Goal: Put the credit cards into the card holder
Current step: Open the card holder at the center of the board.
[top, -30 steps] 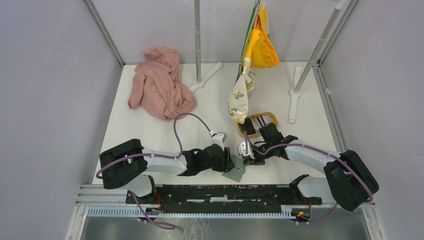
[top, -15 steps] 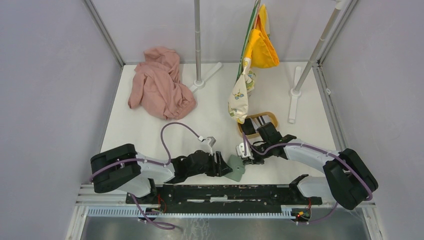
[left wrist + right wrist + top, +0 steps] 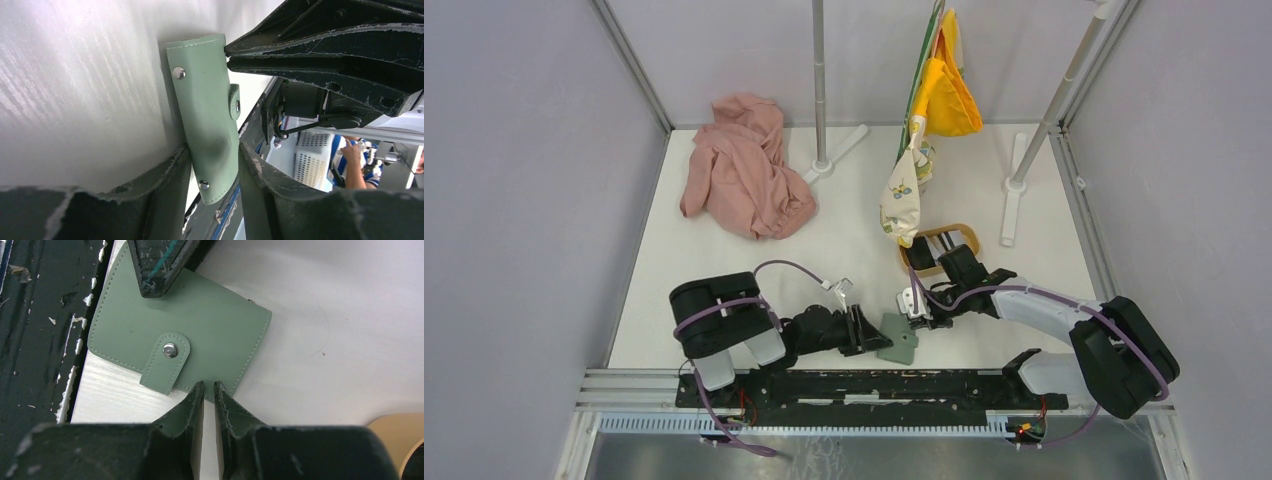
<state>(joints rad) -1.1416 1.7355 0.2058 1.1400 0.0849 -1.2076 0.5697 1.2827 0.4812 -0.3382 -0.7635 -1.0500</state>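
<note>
The card holder (image 3: 898, 340) is a sage-green wallet, snapped closed, lying at the table's near edge, just behind the black rail. My left gripper (image 3: 864, 332) is closing on its left side; in the left wrist view the card holder (image 3: 206, 100) sits squeezed between the fingers (image 3: 165, 180). My right gripper (image 3: 916, 305) is shut with only a thin slit, its tips (image 3: 209, 387) at the edge of the card holder (image 3: 200, 325), beside the strap. The credit cards do not show clearly; only dark shapes lie in the tray behind the right arm.
An oval light-wood tray (image 3: 967, 235) stands just behind the right wrist. A pink cloth (image 3: 744, 175) lies at the back left. Two stand poles (image 3: 821, 90) with feet and hanging yellow and patterned cloths (image 3: 914, 180) fill the back. The black rail (image 3: 864, 385) runs along the near edge.
The left arm has folded in, its shoulder and elbow swinging right, while its gripper stayed on the card holder. The card holder turned slightly. The right arm has hardly moved.
</note>
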